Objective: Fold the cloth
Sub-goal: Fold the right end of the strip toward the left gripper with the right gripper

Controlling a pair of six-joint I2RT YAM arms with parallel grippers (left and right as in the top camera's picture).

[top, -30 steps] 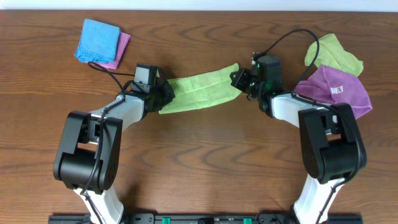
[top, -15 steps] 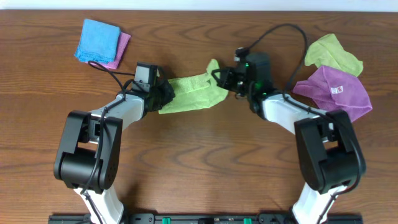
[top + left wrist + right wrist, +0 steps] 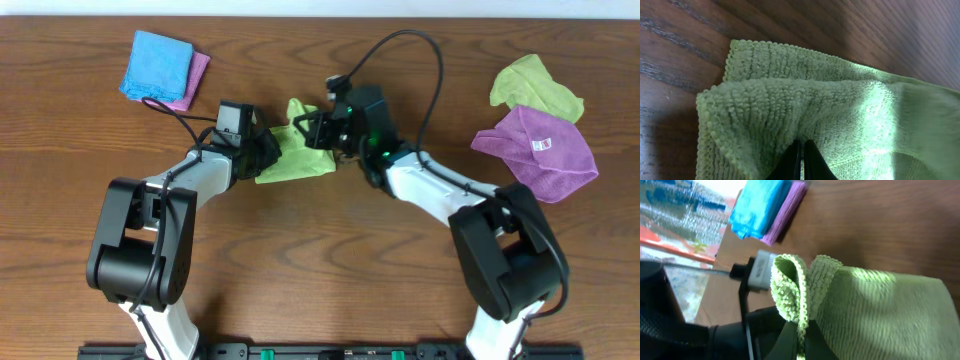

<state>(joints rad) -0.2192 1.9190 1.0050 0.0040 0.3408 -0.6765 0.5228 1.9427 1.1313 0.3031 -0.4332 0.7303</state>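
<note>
At table [image 3: 330, 270] centre, the lime-green cloth [image 3: 300, 162] is mid-fold: left gripper [image 3: 270, 152] clamps one end, right gripper [image 3: 306, 126] pinches the raised opposite edge, which probably needs lowering onto it, edges aligned.

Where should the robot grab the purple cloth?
Pinch a raised wrinkle near the middle of the purple cloth, coming straight down from above. It lies crumpled, so folds likely stand up there; its edges lie flat on the table.
</note>
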